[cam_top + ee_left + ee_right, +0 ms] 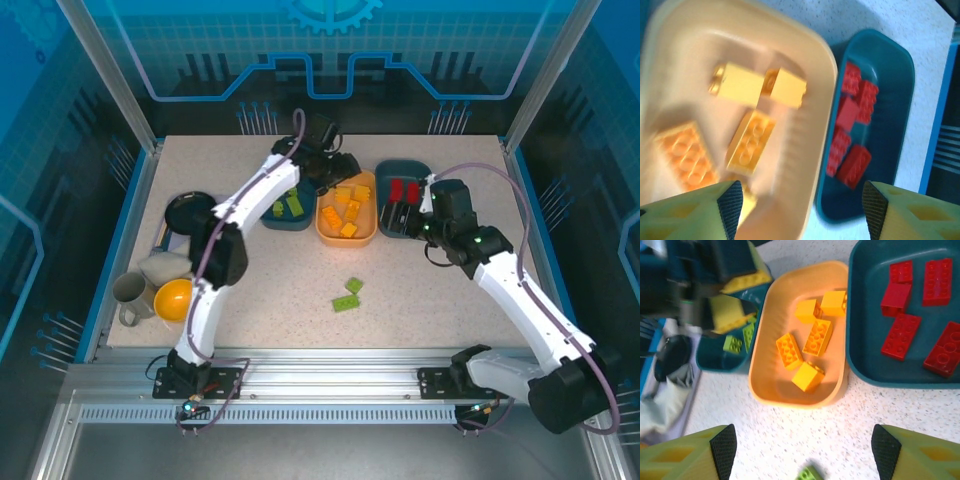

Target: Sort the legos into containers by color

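Three trays stand in a row at the back. The orange tray [347, 240] [825, 100] [790, 400] holds several orange-yellow legos [750, 140] [812, 337]. The right teal tray [403, 165] [890, 65] [865, 370] holds several red legos [850, 125] [900, 335]. Lime green legos [740, 340] lie in the left teal tray [285, 225] [715, 360]. Two green legos [349, 295] lie loose on the table. My left gripper [335, 165] [800, 210] hovers open and empty over the orange tray's far end. My right gripper [400, 218] [802, 455] is open, above bare table in front of the trays.
At the left stand a black round pan [190, 208], a grey mug [130, 295], a yellow bowl [173, 298] and a pale cloth-like lump [165, 265]. Blue rails edge the table on both sides.
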You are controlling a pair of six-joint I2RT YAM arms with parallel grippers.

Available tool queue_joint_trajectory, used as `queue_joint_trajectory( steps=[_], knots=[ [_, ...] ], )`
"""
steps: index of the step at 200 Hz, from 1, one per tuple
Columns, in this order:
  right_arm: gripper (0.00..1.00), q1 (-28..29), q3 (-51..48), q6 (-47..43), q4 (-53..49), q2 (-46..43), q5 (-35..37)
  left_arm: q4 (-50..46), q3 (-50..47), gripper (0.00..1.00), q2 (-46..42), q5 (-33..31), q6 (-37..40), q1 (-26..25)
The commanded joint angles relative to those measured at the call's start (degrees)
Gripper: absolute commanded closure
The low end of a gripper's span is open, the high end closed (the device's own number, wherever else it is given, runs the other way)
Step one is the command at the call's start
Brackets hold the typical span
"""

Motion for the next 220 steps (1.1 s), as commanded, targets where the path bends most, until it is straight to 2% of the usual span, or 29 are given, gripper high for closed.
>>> queue_joint_trajectory(
  steps=[1,27,51,66,91,126,150,181,220],
  knots=[
    [0.27,4.92,2.07,-9.47,-10.77,-3.98,4.03,-2.25,-13.12,0.30,-11.60,-1.29,5.44,-2.89],
    [0.27,11.20,-1.58,-7.92,-17.16,-8.53,6.45,-0.04,-29.87,0.25,-20.20,-0.45,7.17,-7.13],
    [0.27,16.04,-5.62,-2.76,-21.13,-13.58,6.84,0.69,-36.39,0.23,-22.05,-4.16,15.68,-13.46],
    [0.27,17.95,-7.00,1.20,-23.43,-16.13,6.72,0.96,-37.39,0.23,-20.11,-4.78,18.43,-16.20],
    [0.29,19.05,-10.14,6.01,-26.65,-18.60,5.46,-0.04,-34.65,0.23,-15.14,-5.52,18.49,-19.06],
    [0.28,19.89,-10.18,7.04,-28.21,-20.47,6.50,-1.38,-30.72,0.23,-8.92,-9.81,24.12,-22.49],
    [0.28,20.01,-10.02,7.30,-28.53,-21.64,6.53,-1.68,-29.64,0.23,-6.16,-11.11,25.65,-23.04],
    [0.28,19.96,-11.63,8.28,-27.24,-25.25,4.65,-1.92,-27.88,0.29,-2.79,-11.38,26.44,-23.27],
    [0.28,19.90,-13.84,10.40,-26.89,-29.78,5.12,-1.63,-27.20,0.53,-0.99,-10.86,26.55,-24.15]
  ],
)
